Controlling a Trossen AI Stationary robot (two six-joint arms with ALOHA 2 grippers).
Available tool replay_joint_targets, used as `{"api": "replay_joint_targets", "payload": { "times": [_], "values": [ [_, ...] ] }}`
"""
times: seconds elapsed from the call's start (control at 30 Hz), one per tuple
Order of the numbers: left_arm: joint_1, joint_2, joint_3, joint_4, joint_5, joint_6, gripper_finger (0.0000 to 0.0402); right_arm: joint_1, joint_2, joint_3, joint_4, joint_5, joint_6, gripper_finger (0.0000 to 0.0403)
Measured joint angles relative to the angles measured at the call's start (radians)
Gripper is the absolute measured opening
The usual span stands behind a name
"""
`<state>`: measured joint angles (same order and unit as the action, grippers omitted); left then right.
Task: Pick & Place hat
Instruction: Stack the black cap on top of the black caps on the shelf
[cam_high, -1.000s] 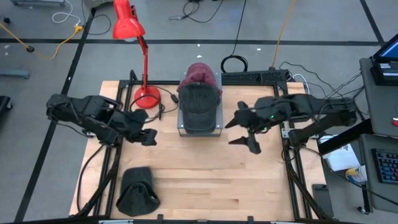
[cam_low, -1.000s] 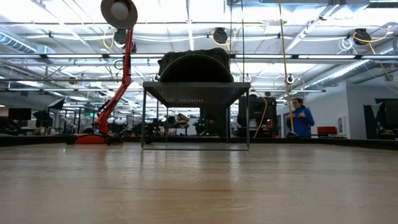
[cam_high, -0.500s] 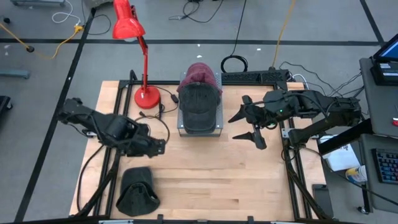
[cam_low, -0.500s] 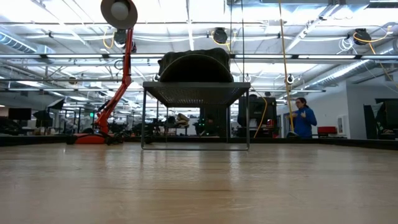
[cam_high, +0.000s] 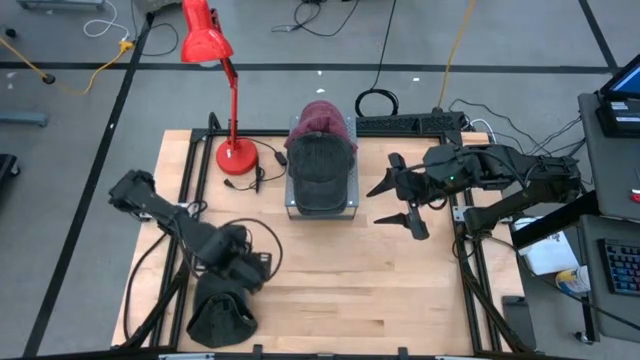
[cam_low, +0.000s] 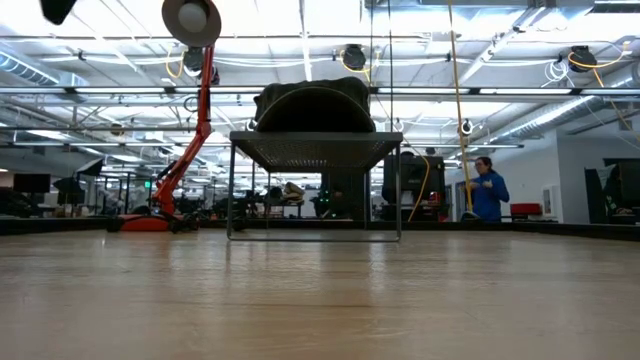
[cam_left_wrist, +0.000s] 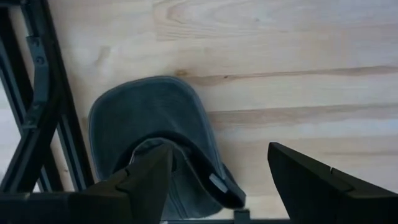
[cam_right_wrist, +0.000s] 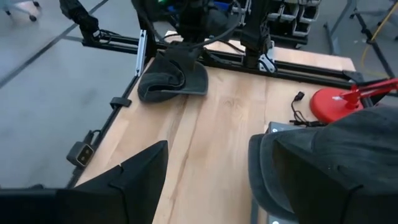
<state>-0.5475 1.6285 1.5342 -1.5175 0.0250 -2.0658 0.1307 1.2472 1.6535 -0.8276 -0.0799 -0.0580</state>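
left tool (cam_high: 252, 268) hovers open over the dark hat (cam_high: 220, 310).

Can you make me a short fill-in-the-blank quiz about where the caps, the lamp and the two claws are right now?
1. The left claw hangs open over the dark cap lying on the ____.
2. The desk lamp is coloured ____.
3. Two caps sit on the wire stand: a dark one in front of a ____ one.
4. The right claw waits open, holding ____.

Missing words: table; red; maroon; nothing
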Motion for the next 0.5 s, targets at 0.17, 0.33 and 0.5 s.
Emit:
{"api": "replay_joint_targets", "payload": {
  "times": [0.17, 0.33, 0.5],
  "values": [
    [-0.036, 0.078, 0.0, 0.003, 0.0, -0.064, 0.0271, 0.0, 0.001, 0.0, 0.0, 0.0, -0.076, 0.0279],
    [-0.07, 0.162, 0.001, 0.005, 0.001, -0.11, 0.0271, 0.0, 0.0, 0.0, 0.0, 0.0, -0.115, 0.0279],
    [-0.093, 0.233, 0.001, 0.032, 0.008, -0.164, 0.0271, 0.0, 0.0, 0.0, 0.0, 0.0, -0.119, 0.0279]
  ]
}}
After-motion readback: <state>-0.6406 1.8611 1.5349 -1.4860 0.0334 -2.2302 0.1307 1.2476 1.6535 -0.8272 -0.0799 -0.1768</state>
